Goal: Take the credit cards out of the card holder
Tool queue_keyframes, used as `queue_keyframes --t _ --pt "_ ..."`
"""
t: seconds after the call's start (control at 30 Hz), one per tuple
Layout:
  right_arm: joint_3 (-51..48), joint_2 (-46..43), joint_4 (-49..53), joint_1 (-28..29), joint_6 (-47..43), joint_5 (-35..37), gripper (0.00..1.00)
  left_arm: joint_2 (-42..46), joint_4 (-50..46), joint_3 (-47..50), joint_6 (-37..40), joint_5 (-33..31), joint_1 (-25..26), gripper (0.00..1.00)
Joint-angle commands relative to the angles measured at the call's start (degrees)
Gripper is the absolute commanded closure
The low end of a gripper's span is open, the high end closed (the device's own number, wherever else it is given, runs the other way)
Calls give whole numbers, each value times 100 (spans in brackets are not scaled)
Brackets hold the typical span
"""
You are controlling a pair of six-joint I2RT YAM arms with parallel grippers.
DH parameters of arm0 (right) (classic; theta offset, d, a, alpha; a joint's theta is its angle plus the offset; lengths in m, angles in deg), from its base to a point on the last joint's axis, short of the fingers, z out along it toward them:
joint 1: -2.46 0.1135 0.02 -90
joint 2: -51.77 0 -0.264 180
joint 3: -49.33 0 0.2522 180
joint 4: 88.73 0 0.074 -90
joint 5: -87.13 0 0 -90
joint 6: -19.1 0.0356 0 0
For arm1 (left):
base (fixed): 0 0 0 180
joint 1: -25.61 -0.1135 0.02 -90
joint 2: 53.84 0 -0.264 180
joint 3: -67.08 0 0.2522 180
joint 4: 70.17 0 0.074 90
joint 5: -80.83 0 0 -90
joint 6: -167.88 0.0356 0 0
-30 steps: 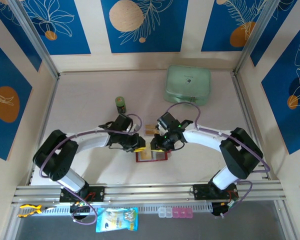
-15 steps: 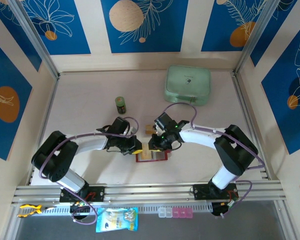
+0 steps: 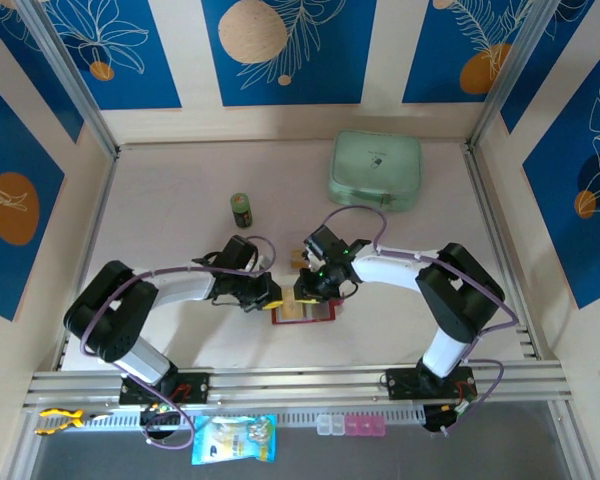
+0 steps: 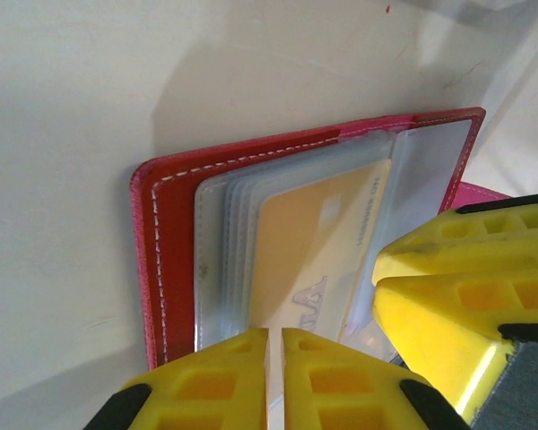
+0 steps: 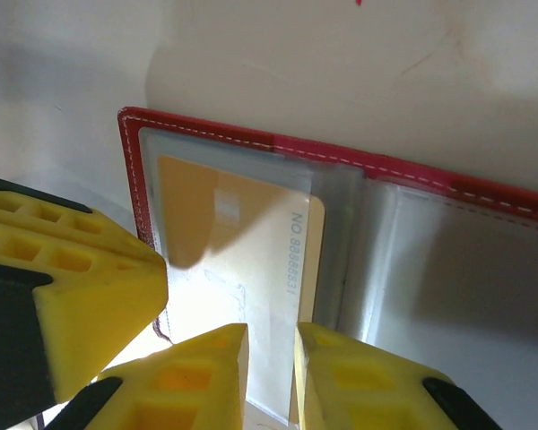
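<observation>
While the card holder [image 4: 161, 260] lies open on the bench [image 3: 170, 190], the left gripper [image 4: 275, 367], nearly shut, presses its sleeves [image 4: 222, 269]; the right gripper [image 5: 271, 367], a slit apart, meets the sleeved tan-orange credit card [image 5: 224, 242], grip not discernible. Extraction is in hand; next, presumably, slide that card clear.

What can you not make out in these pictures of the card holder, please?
- Contents of the card holder: top view, too small.
- Lower end of the credit card: left wrist view, behind the left tool.
- Whether the right tool pinches that card: right wrist view, fingertips cover the contact.
</observation>
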Motion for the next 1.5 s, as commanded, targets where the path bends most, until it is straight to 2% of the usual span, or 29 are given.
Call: queue_keyframes --t 0.0,0.6,1.47 --pt "162 102 20 21 -71 -108 79 -79 -10 84 -16 92 -66 89" --pt "296 323 235 4 -6 -60 80 -70 -38 137 23 85 -102 89" --pt "242 116 404 14 64 231 80 -20 -267 145 101 -14 -137 88"
